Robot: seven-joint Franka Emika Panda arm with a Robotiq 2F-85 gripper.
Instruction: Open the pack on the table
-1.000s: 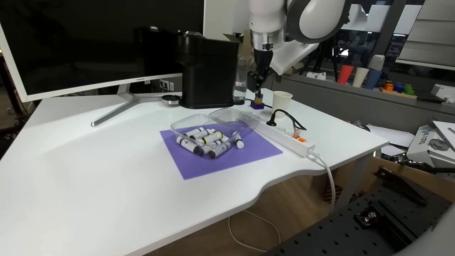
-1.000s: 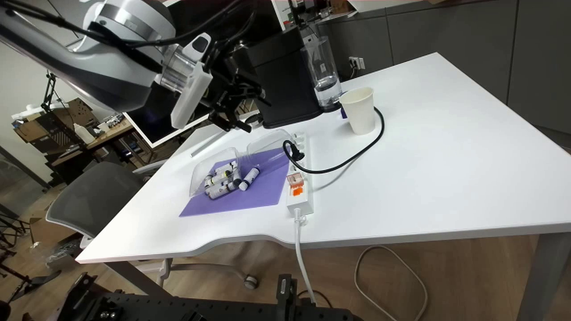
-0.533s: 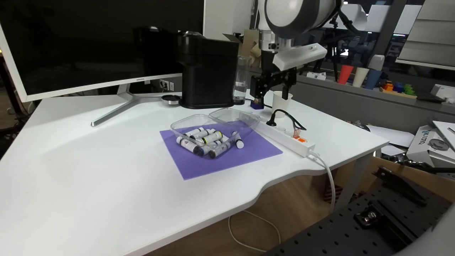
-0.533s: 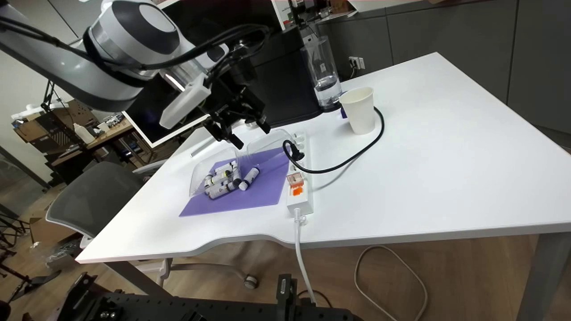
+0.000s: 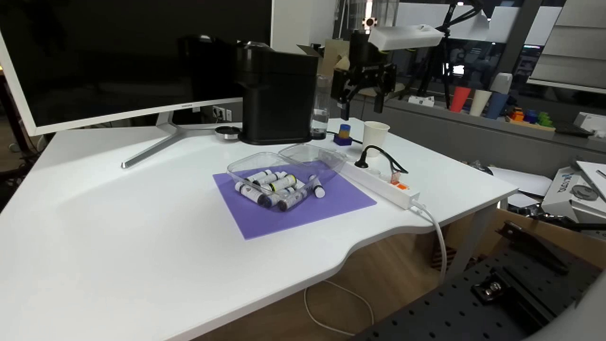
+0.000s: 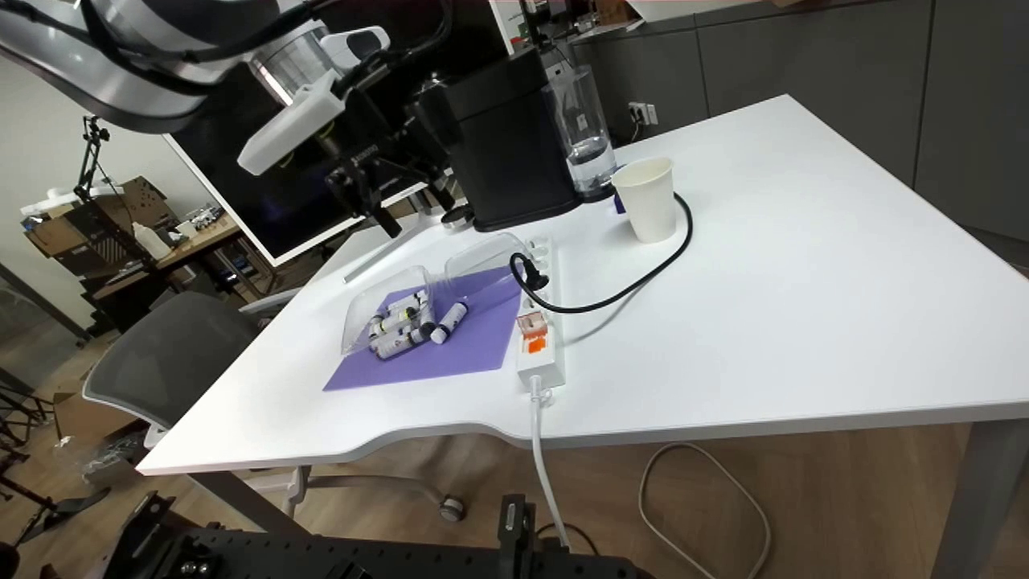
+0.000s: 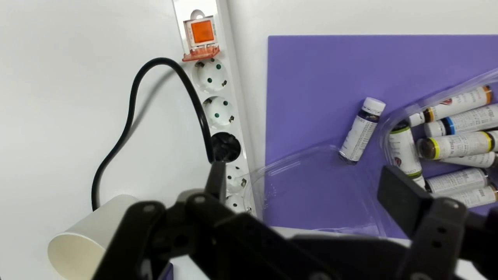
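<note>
The pack is a clear plastic clamshell lying on a purple sheet on the white table. Its lid is folded back flat toward the power strip. Several small white-labelled bottles lie in its other half. One bottle lies outside that half, its lower end at the lid's edge. My gripper is open and empty, raised above the table. In the wrist view its fingers are wide apart with the lid below between them. The gripper also shows raised in an exterior view.
A white power strip with a black plug and cable lies beside the sheet, under the lid's edge. A paper cup, a black machine, a clear water container, a small purple-and-orange block and a monitor stand around.
My gripper first turned and came lower, then rose away from the table. It stays open. The pack and bottles have not visibly moved.
</note>
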